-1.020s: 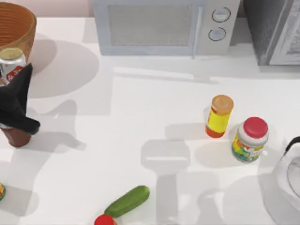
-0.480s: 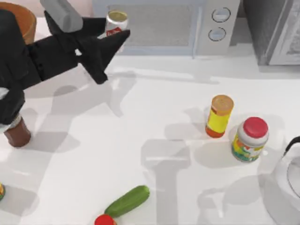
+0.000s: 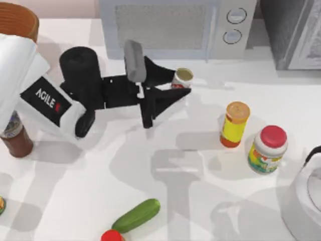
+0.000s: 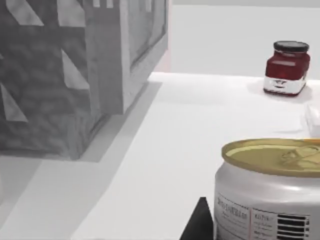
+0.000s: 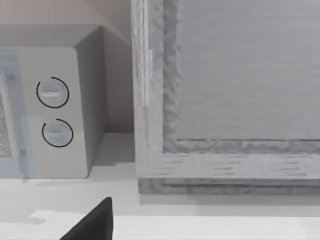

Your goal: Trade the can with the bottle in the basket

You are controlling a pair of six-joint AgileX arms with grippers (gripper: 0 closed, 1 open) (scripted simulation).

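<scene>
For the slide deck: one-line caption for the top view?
Left gripper carries the can over the table in front of the microwave, away from the basket.

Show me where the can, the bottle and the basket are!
can [image 3: 183,75]: top view, on its flat top, in the left claw [image 3: 181,89].
bottle [image 3: 18,144]: top view, on its brown lower body.
basket [image 3: 20,20]: top view, on its woven rim.

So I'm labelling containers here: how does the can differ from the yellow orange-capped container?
The can is short, with a white-and-red label and a flat olive-gold top; the yellow container is taller, with a round orange cap. The can sits between the fingers of the left tool near the microwave; the yellow container stands free on the table beside the red-lidded jar. Both are upright cylinders.
</scene>
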